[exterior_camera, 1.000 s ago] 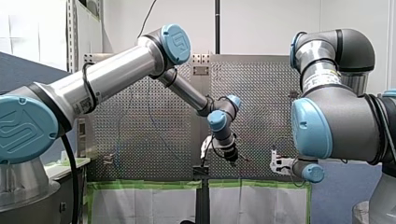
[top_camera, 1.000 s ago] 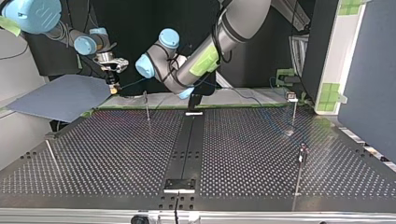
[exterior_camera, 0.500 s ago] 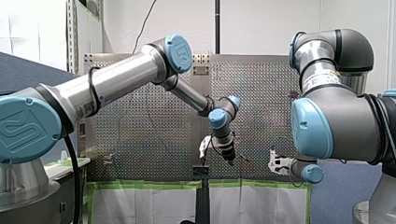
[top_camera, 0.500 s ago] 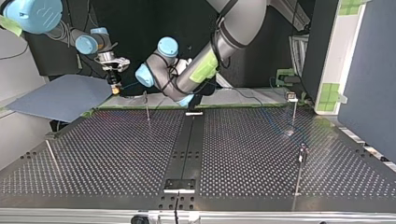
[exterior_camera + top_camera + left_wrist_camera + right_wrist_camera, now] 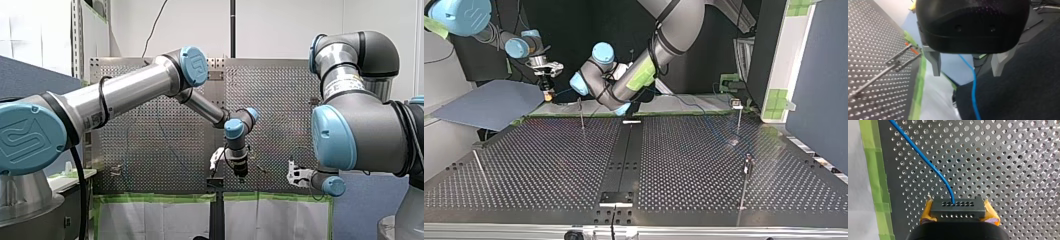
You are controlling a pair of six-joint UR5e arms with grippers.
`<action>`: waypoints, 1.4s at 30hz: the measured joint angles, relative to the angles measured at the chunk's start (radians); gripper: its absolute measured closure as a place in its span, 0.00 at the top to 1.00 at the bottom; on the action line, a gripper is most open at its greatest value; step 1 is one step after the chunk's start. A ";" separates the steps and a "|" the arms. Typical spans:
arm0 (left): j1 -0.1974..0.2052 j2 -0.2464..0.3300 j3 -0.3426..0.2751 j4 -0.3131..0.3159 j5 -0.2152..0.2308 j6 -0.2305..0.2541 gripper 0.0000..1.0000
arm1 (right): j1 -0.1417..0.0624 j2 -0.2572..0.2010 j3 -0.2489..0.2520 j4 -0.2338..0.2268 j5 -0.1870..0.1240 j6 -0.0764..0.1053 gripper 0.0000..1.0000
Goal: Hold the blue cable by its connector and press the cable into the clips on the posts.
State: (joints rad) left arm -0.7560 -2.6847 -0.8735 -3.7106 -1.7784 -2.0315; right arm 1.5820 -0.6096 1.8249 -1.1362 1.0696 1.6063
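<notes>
Right end effector [image 5: 958,213], yellow pads clenched on black connector [image 5: 958,207]; blue cable [image 5: 930,166] leaves it toward 11 o'clock over perforated counter [image 5: 1010,170]. Left end effector [image 5: 965,65] released, fingers [image 5: 934,62] apart; cable passes between them.

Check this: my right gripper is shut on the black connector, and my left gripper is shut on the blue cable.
Wrong on my left gripper: it is open. The left wrist view shows its fingers apart, the blue cable in the gap, touching neither. My right gripper is shut on the black connector.
</notes>
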 joint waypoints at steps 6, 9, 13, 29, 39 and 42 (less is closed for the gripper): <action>-0.003 0.000 0.008 -0.047 0.045 -0.038 1.00 | 0.002 0.000 -0.001 0.000 0.005 0.000 0.00; -0.007 0.000 0.028 -0.073 0.071 -0.063 1.00 | 0.003 0.000 -0.001 -0.001 0.008 0.000 0.00; -0.010 -0.001 0.067 -0.103 0.105 -0.103 1.00 | 0.006 0.000 -0.002 -0.001 0.009 0.000 0.00; 0.002 -0.002 0.103 -0.113 0.044 -0.239 1.00 | 0.021 0.001 -0.009 -0.001 0.009 0.000 0.00; -0.008 -0.038 0.135 -0.110 -0.014 -0.319 1.00 | 0.028 0.000 -0.010 0.000 0.010 0.000 0.00; -0.006 -0.053 0.142 -0.108 -0.013 -0.329 1.00 | 0.028 0.000 -0.011 0.001 0.014 0.000 0.00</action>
State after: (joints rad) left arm -0.7624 -2.7376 -0.7315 -3.8187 -1.7918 -2.3607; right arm 1.6099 -0.6092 1.8140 -1.1353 1.0833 1.6063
